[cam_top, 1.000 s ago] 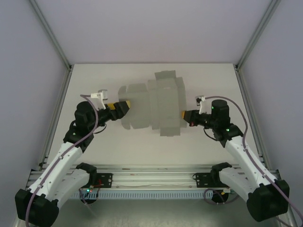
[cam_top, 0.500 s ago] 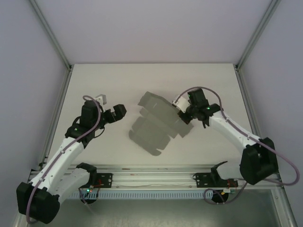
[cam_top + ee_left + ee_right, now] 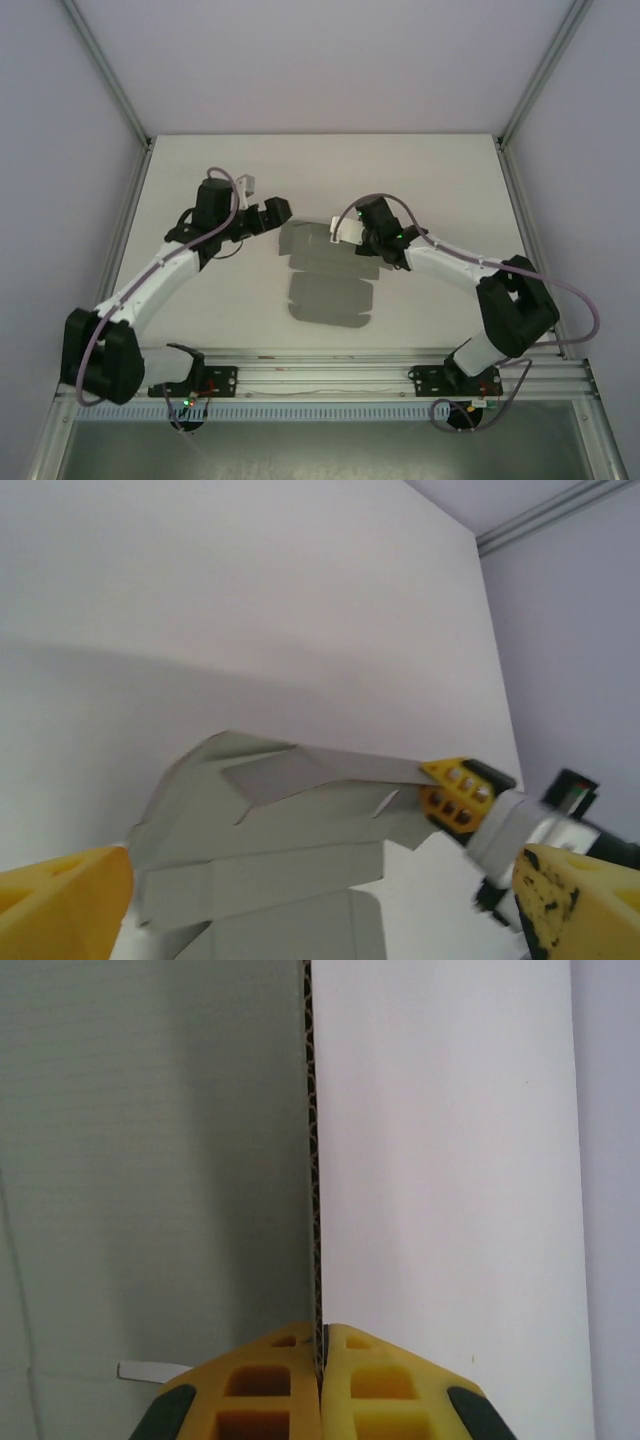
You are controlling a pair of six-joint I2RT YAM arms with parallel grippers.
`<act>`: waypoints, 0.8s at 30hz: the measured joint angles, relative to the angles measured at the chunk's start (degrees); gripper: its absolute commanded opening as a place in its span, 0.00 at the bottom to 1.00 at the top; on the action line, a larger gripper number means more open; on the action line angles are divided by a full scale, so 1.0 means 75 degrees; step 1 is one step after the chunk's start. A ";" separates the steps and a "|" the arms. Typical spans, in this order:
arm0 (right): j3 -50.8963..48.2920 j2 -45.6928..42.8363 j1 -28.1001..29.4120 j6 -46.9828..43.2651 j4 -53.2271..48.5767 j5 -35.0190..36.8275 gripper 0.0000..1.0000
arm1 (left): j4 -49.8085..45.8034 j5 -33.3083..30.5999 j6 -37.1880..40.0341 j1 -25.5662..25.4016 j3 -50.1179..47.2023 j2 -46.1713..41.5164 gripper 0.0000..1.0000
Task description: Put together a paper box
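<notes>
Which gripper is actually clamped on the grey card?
The right gripper: its yellow fingers are shut on an edge of the paper box. The left gripper is open, fingers wide apart.

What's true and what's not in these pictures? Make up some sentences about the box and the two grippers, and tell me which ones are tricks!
1. The right gripper is pinching an edge of the box. True.
2. The left gripper is squeezing the box too. False: its fingers are spread wide open, with nothing clamped between them.
3. The box is all folded up and finished. False: it is a creased cut-out with flaps, mostly lying flat on the table, with one side lifted by the right gripper.
4. The box is grey. True.
</notes>
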 measured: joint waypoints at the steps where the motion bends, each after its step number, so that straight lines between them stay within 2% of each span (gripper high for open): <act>1: 0.0017 0.0090 0.0015 -0.0017 0.0044 0.0076 0.00 | -0.0003 0.0076 0.0015 -0.0067 0.0248 0.0303 0.87; 5: 0.0073 0.0347 0.0044 -0.0017 0.0274 0.0245 0.00 | -0.0073 0.0283 0.0122 -0.0291 0.1020 0.1300 0.73; 16: 0.0102 0.0361 0.0058 0.0283 0.0487 0.0105 0.00 | -0.0737 0.0574 0.0667 -0.0533 0.2087 0.3144 0.59; 22: 0.0079 0.0364 0.0079 0.0452 0.0833 0.0047 0.00 | -0.0551 0.1099 0.0501 -0.0533 0.2107 0.3465 0.58; 24: 0.0038 0.0364 0.0085 0.0504 0.0997 -0.0009 0.00 | -0.0259 0.1300 0.0329 -0.0533 0.2095 0.3465 0.52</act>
